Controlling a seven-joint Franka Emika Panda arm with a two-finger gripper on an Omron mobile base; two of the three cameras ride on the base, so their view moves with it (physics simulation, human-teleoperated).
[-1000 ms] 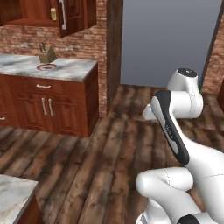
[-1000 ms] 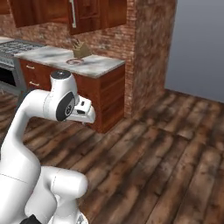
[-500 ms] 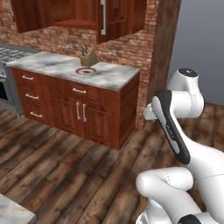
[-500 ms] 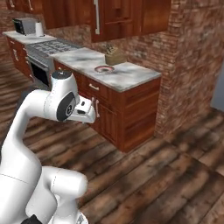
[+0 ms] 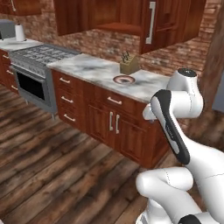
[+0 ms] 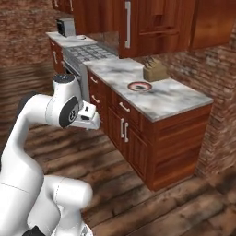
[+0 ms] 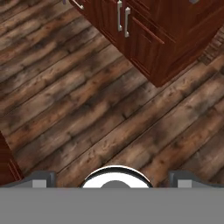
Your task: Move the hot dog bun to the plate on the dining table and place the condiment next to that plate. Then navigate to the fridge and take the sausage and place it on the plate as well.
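- Our pincer (image 7: 112, 177) hangs released and holds nothing; in the hand view its two dark fingertips (image 7: 40, 178) stand far apart above bare floor.
- Closest to us lies the wooden plank floor (image 5: 52, 175), dark brown with paler streaks, running up to the cabinet fronts.
- Our folded white arm (image 6: 69, 103) sits tucked over the base, well short of the cabinets.
- Beyond the floor stands a run of reddish wood cabinets (image 5: 111, 127) with metal handles, topped by a grey-veined marble table (image 6: 170, 99).
- On that table rests a round dish with a dark rim (image 5: 124, 79), and just behind it a wooden knife block (image 6: 154, 70).
- Further along the same run sits a steel stove (image 5: 37, 54) with its oven door below.
- At the far end a microwave (image 6: 66, 27) stands on the table.
- Upper cabinets (image 6: 133, 23) hang over a brick wall (image 5: 109, 43).
- The hot dog bun, blue plate, condiment, fridge and sausage cannot be made out among these things.
- Compared with a second ago, the whole scene has swung: the grey panel and open floor have left the frame, and the stove has come in, so our base has turned.
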